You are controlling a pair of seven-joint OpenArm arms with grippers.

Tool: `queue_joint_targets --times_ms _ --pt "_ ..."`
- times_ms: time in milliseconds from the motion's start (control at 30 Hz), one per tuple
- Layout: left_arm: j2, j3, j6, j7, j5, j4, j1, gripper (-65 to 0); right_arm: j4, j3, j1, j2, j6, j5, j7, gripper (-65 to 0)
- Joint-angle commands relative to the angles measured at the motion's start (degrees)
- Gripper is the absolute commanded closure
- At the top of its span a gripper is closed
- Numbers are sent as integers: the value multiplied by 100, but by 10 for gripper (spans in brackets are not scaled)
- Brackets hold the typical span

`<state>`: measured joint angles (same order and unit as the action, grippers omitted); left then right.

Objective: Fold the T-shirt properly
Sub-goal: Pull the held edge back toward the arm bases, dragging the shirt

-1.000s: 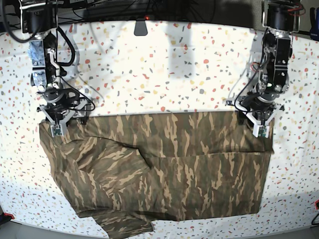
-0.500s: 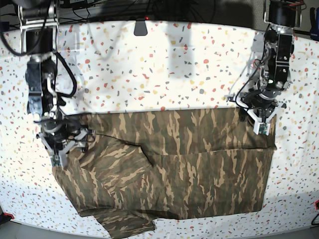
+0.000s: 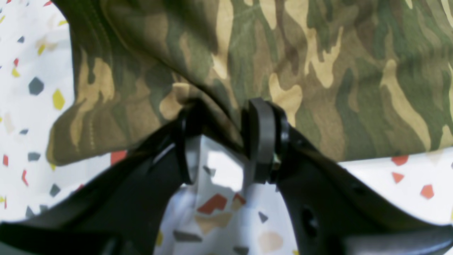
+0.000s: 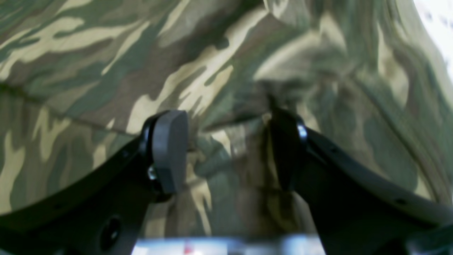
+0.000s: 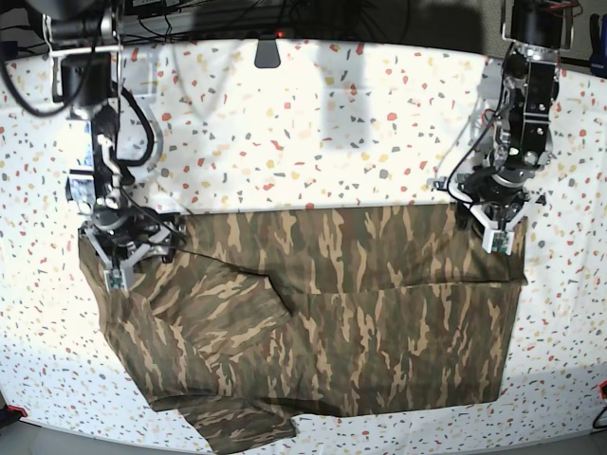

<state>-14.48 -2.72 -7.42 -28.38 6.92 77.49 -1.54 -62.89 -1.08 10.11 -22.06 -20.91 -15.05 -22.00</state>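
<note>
The camouflage T-shirt [image 5: 322, 313] lies spread across the speckled table, its far edge straight and a sleeve folded in at the front left. My left gripper [image 5: 498, 237] is at the shirt's far right corner. In the left wrist view [image 3: 223, 141] its jaws pinch a puckered fold of the cloth [image 3: 318, 71] at the edge. My right gripper [image 5: 119, 270] is at the far left corner. In the right wrist view [image 4: 226, 148] bunched cloth [image 4: 141, 71] fills the gap between its pads. The collar is hidden.
The white speckled table [image 5: 313, 142] extends behind the shirt. A black mount [image 5: 268, 52] and cables sit at the back edge. The table's front edge runs just below the shirt's hem [image 5: 247, 441].
My right gripper swung toward the front with the shirt's left corner, then came back toward the far side. My left gripper shifted slightly away, and the far edge followed.
</note>
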Motion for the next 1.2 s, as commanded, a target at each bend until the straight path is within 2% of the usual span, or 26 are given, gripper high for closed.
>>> queue_joint_targets --times_ms 0,200,433,533,600,1067,1167 --pt "-81 2 122 -765 -243 -37 -229 -215 -210 -4 -164 -118 -17 -28 -282 -368" --pt "-79 2 120 -789 -243 754 -955 -215 -1360 -9 -968 -317 -15 -46 -313 -368" --pt "-81 4 122 -935 -271 1510 -1790 -215 -1711 -9 -1631 -323 -11 -39 -374 -368" --pt "-81 4 125 -933 -527 1637 -2052 -215 -1814 -33 -1917 -334 -9 -13 -236 -368" --pt "-79 4 127 -942 -691 1725 -2186 -215 -1886 -114 -2050 -334 -11 -17 -188 -368" --pt "-79 4 146 -986 -688 2802 -3134 -215 -3276 -1113 -3423 -334 -13 -17 -365 -368" --pt "-79 4 146 -1161 -688 3005 -3261 -215 -3521 -1193 -3729 -334 -13 -17 -435 -368"
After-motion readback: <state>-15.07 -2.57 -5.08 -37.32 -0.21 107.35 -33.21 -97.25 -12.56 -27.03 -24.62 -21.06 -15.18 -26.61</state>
